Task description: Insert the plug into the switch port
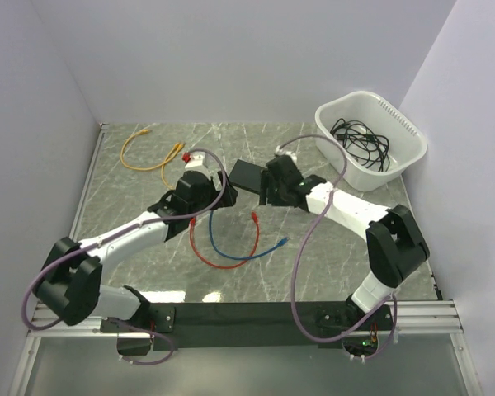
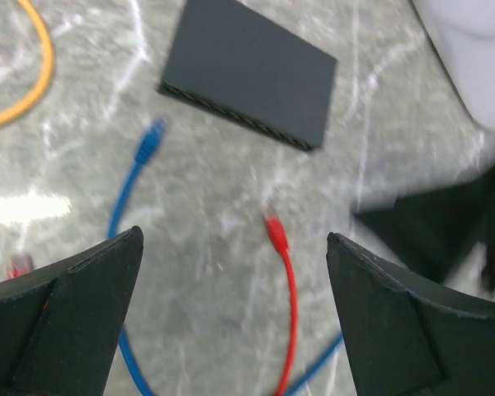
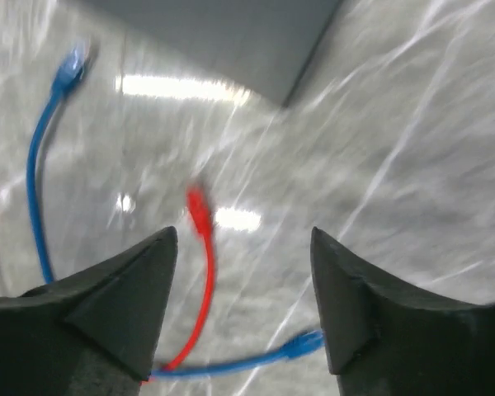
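The right end effector (image 3: 243, 237) is open and empty over the red plug (image 3: 198, 210); lower it straight and pinch the plug, not its wire (image 3: 208, 289); the left end effector (image 2: 235, 238) is open and empty too.

Switch (image 1: 249, 175) mid-table; loose cables (image 1: 256, 229) before it; further cables (image 1: 123, 153) far left; tub (image 1: 396, 169) far right, coiled cables (image 1: 359, 140) inside.

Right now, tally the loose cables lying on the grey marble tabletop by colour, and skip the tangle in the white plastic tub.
Thin red patch cable: 1
Thin blue patch cable: 1
Thin orange patch cable: at least 1; its strands overlap and may be 2
Total: at least 3
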You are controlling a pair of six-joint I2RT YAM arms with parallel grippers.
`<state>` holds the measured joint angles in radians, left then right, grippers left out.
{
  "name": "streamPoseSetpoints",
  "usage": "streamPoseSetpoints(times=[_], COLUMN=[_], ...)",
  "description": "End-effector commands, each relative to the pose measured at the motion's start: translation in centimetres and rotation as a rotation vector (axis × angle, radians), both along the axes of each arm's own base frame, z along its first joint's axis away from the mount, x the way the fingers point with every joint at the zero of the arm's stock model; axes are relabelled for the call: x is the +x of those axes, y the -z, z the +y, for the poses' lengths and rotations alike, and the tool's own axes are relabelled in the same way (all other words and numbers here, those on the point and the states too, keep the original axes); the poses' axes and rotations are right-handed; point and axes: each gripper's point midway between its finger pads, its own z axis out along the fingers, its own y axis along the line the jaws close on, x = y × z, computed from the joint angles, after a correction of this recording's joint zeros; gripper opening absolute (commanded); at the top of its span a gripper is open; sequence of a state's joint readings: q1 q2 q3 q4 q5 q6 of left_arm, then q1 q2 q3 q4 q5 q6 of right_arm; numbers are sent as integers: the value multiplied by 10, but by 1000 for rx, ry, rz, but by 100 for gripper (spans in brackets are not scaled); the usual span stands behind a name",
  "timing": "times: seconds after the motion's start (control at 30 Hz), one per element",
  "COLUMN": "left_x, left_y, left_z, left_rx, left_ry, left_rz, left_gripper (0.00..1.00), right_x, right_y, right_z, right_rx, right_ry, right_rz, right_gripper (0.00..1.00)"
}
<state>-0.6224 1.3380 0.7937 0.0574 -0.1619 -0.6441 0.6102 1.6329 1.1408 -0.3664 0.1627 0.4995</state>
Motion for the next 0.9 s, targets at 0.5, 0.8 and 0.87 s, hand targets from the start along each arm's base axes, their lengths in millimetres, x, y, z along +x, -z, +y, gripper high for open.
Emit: streamPoseSetpoints(times=[0.5,0.8,0.87], left_x=[55,45,44], left_y=[10,18,18], left_z=[13,17,18], left_rx=[-104,-120,-121], left_ry=[-14,-24,-25], left_rz=[-31,-18,-16], left_gripper=[99,98,99], right_x=[-17,-20,-23], right_y=[55,75,79], right_z=[50,61,61], right_rx=[-131,-149,-147], right_ry=[-116,-164,-171], right_rz=[65,105,119], right_gripper=[35,35,34])
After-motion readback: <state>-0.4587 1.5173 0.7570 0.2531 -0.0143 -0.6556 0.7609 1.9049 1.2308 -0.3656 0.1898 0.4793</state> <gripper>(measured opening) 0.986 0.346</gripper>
